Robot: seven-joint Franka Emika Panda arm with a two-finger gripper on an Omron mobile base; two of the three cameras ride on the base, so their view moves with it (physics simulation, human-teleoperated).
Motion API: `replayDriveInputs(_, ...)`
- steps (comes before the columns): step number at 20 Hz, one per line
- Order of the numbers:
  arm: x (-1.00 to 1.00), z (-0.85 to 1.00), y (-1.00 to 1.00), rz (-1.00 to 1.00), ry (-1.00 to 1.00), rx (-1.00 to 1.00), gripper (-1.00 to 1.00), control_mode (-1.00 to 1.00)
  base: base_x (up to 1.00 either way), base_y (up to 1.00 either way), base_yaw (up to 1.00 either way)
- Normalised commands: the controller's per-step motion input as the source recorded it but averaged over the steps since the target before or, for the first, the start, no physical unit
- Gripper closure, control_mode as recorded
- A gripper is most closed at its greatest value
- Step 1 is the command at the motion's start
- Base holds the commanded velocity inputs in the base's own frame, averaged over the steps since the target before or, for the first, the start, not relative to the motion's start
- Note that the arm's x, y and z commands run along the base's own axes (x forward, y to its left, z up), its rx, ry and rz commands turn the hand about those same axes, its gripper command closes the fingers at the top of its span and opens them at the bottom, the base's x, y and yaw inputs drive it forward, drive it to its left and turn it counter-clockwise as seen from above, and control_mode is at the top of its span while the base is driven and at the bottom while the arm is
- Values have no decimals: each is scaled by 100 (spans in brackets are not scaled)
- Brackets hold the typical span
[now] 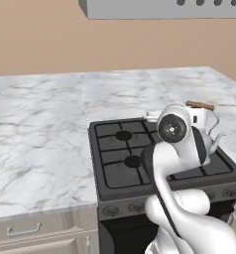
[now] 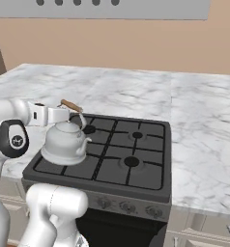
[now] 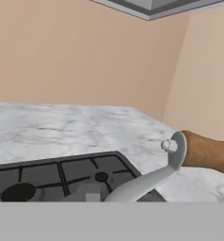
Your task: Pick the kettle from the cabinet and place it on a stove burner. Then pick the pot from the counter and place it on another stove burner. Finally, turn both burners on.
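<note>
One kettle (image 2: 64,143) hanging from shut tool (image 2: 68,109), over stove burner (image 2: 64,164)

Light: bright, even, diffuse
Shadows: faint, soft under the kettle (image 2: 64,142)
Glare: none
Focus: sharp, rendered, no blur

Kettle (image 1: 207,130): body largely hidden behind the arm in the left base view.
Hand (image 2: 64,112): fingertips cannot be made out.
Kettle base contact with grate: undeterminable.
</note>
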Motion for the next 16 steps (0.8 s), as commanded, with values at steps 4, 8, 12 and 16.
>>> replayDriveInputs(4,53,-4,32,0,0,0,100,-100,0,0,0)
replayDriveInputs(8,48,-5,26,0,0,0,100,-100,0,0,0)
replayDriveInputs(12,42,-6,18,0,0,0,100,-100,0,0,0)
replayDriveInputs(16,37,-4,12,0,0,0,100,-100,0,0,0)
